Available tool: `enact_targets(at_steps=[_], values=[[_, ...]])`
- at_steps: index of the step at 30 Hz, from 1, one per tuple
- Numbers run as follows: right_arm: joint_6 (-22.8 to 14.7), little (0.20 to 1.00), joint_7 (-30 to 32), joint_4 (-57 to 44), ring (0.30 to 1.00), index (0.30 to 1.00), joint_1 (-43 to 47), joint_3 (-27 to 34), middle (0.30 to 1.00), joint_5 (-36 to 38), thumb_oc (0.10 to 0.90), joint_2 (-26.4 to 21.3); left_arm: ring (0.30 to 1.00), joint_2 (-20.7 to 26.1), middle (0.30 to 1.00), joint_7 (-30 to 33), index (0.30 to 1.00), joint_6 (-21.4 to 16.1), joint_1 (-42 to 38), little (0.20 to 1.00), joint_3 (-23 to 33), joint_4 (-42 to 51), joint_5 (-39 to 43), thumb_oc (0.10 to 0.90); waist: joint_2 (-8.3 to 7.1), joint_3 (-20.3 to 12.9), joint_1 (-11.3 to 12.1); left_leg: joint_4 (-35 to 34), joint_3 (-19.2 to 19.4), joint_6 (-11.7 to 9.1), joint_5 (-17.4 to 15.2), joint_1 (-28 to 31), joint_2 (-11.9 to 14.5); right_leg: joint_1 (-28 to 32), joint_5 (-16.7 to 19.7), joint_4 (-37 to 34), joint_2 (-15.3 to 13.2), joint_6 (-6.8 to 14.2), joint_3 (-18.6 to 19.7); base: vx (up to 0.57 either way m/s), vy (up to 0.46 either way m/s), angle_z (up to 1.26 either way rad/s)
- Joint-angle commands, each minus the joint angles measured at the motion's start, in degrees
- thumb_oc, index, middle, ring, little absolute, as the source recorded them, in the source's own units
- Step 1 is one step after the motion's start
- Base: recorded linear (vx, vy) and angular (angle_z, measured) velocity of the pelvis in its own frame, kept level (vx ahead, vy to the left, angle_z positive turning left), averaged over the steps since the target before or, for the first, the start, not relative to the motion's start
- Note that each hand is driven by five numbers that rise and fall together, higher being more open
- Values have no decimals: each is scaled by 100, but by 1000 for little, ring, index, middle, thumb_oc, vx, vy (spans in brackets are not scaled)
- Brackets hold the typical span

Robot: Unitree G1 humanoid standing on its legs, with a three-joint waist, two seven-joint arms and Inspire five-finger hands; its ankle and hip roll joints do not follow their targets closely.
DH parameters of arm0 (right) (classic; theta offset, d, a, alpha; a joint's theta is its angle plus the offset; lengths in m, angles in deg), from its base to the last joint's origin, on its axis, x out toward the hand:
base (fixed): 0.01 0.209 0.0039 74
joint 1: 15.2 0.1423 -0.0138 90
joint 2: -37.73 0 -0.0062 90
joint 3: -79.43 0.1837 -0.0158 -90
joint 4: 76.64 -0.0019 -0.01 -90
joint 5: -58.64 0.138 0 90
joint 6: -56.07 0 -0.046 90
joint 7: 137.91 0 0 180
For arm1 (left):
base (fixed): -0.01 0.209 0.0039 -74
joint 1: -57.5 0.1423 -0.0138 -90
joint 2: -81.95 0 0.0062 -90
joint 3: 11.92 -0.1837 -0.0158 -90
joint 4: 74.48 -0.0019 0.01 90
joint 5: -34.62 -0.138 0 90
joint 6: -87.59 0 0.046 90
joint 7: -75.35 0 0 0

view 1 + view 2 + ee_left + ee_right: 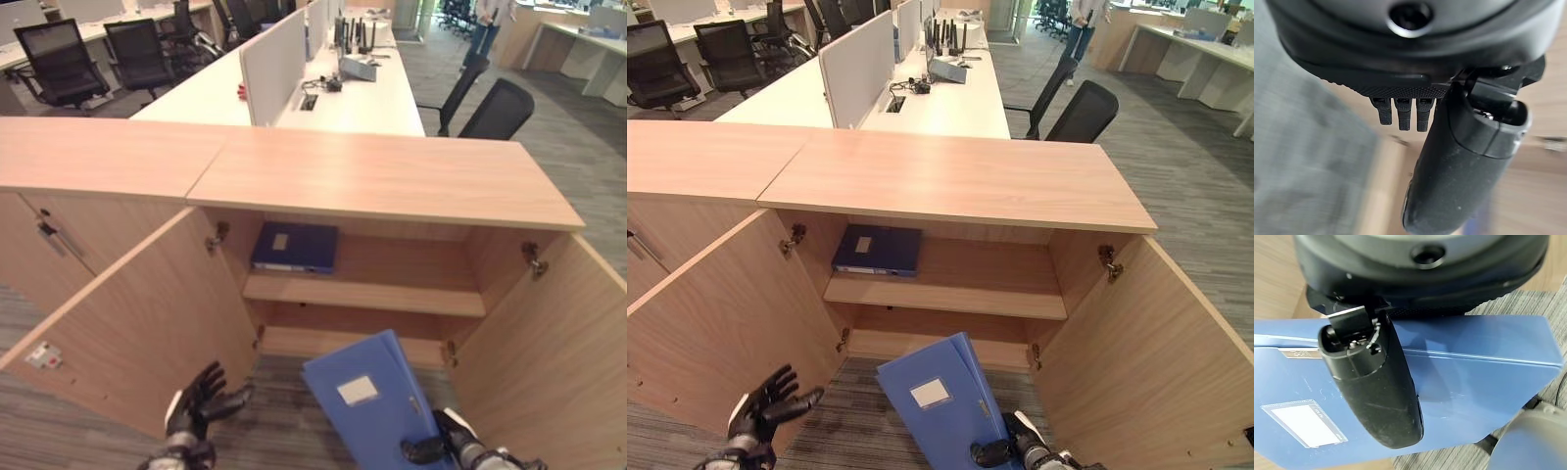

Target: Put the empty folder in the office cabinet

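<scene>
A light blue folder [367, 406] with a white label is held tilted above the carpet, just in front of the open cabinet's lower compartment [343, 338]. My right hand [441, 446] grips its near right edge, and the thumb [1376, 387] lies across the folder's face [1474, 382]. My left hand [196, 401] hovers open, fingers spread, at the lower left beside the left door [147, 323], apart from the folder. The wooden office cabinet [382, 176] has both doors swung wide. A dark blue folder [294, 247] lies flat on the left of its upper shelf [392, 292].
The right door [549, 343] stands open close to my right hand. A shut cabinet [59, 235] adjoins on the left. Behind are white desks [362, 98] with partitions, black office chairs [495, 108] and a person [482, 34] standing far back.
</scene>
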Motion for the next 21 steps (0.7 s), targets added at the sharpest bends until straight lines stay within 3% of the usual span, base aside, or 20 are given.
enact_targets(at_steps=[1,2,3,4,7,9,10,11,13,14,15,16,17,20,21], values=[[-327,300,10,-374,300,300,803,-161,300,-91,400,-25,900,128,900,-35,900,-146,-131,900,62,429,372,800,26,274,85,574,-427,214,-905,-181,-114,-333,-169,769,-416,394,-578,14,103,-58],[-332,300,-43,-487,300,300,883,-289,300,-254,400,-81,900,199,900,-81,900,-51,-40,900,-23,30,291,800,84,387,103,675,-303,286,-991,-214,-118,-617,15,1314,-561,460,-717,17,82,-51],[-332,300,-43,-487,300,300,885,-289,300,-253,400,-81,900,198,900,-81,900,-53,-44,900,-23,27,290,800,83,371,109,675,-297,285,-981,-239,-117,-640,30,1306,-558,458,-712,27,155,-52],[-336,300,-61,-522,300,300,920,-421,300,-283,400,-78,900,213,900,-97,900,43,-11,900,-103,-363,266,800,134,531,101,773,-179,331,-1068,-209,-93,-952,243,1949,-783,470,-985,5,74,-34],[-321,300,-91,-621,300,300,936,-502,300,-327,400,-103,900,150,900,-110,900,82,-5,900,-115,-727,288,800,163,671,106,835,-126,328,-1295,-54,-73,-1146,240,2239,-1017,528,-1278,124,65,-37],[-351,300,-10,-741,300,300,1028,-536,300,-177,400,-209,900,82,900,-114,900,60,-173,900,-265,-1319,349,800,194,977,37,964,-156,259,-1370,-1,-23,-1497,277,1763,-861,498,-1298,38,-53,-33],[-351,300,-10,-740,300,300,1029,-536,300,-177,400,-209,900,81,900,-114,900,59,-174,900,-265,-1320,349,800,195,978,37,965,-156,259,-1370,0,-22,-1496,277,1762,-860,498,-1298,82,-109,-11],[-360,300,96,-718,300,300,1122,-550,300,-32,400,-223,900,-85,900,-130,900,86,-326,900,-276,-1902,595,800,174,1118,-24,972,-189,184,-1439,67,-4,-1737,425,1100,-754,545,-1252,126,-108,-1],[-372,300,172,-715,300,300,1150,-506,300,69,400,-217,900,-203,900,-152,900,94,-469,900,-255,-2352,575,800,146,1214,-85,1008,-230,106,-1546,165,-13,-1802,653,478,-707,625,-1283,170,-115,0],[-373,300,173,-714,300,300,1155,-505,300,70,400,-219,900,-205,900,-155,900,89,-478,900,-254,-2362,573,800,153,1221,-87,1012,-232,104,-1551,168,-6,-1789,660,463,-699,624,-1289,233,-126,10],[-374,300,234,-752,300,300,1121,-453,300,157,400,-199,900,-287,900,-123,900,108,-573,900,-118,-2646,596,800,65,1247,-108,1047,-289,57,-1626,242,-52,-1838,833,207,-755,689,-1360,102,-90,19],[-375,300,235,-755,300,300,1130,-451,300,160,400,-201,900,-288,900,-127,900,99,-592,900,-113,-2662,595,800,14,1269,-136,1066,-275,64,-1561,196,-100,-1844,910,157,-810,644,-1398,295,-186,28],[-392,300,360,-683,300,300,1028,-343,300,335,400,-140,900,-386,900,-83,900,90,-711,900,64,-3063,676,800,-75,1230,-143,1091,-373,19,-1693,270,-126,-1723,991,30,-887,625,-1556,237,-151,30],[-409,300,423,-647,300,300,995,-293,300,424,400,-155,900,-482,900,-9,900,77,-827,900,138,-3426,615,800,-61,1222,-199,1067,-480,-18,-1721,322,-29,-1823,1009,230,-836,565,-1561,249,-128,61],[-481,300,531,-620,300,300,1068,-297,300,463,400,-207,900,-524,900,13,900,46,-986,900,69,-3742,439,800,72,1245,-223,1051,-557,-71,-1812,320,157,-1958,828,489,-726,576,-1566,320,-188,74]])
